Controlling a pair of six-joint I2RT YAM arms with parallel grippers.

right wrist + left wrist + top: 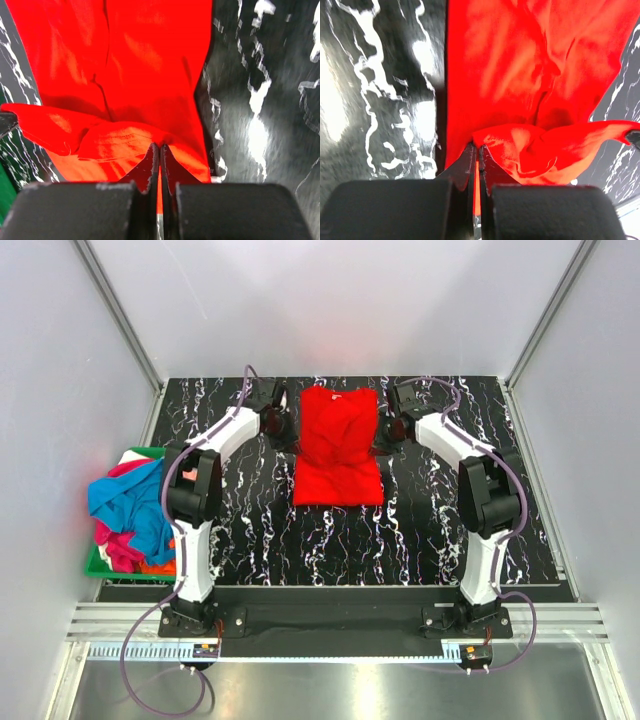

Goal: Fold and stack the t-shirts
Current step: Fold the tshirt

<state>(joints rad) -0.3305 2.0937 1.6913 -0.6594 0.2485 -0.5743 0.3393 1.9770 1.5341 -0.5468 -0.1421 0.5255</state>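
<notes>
A bright red t-shirt (pixel 338 445) lies on the black marbled table (pixel 420 530), folded into a compact rectangle. My left gripper (pixel 285 430) is at its left edge, shut on a pinch of the red cloth (pixel 520 150). At the right edge my right gripper (pixel 390 432) is likewise shut on a fold of the shirt (pixel 125 145). Both pinched folds are lifted a little and drawn toward the shirt's middle. More t-shirts (pixel 130 505) in blue, pink and orange lie heaped at the far left.
The heap of shirts sits in a green bin (pixel 100 565) on the table's left edge. White walls and aluminium posts (pixel 120 310) enclose the table. The arm bases stand on a black rail (pixel 330 615) at the near edge.
</notes>
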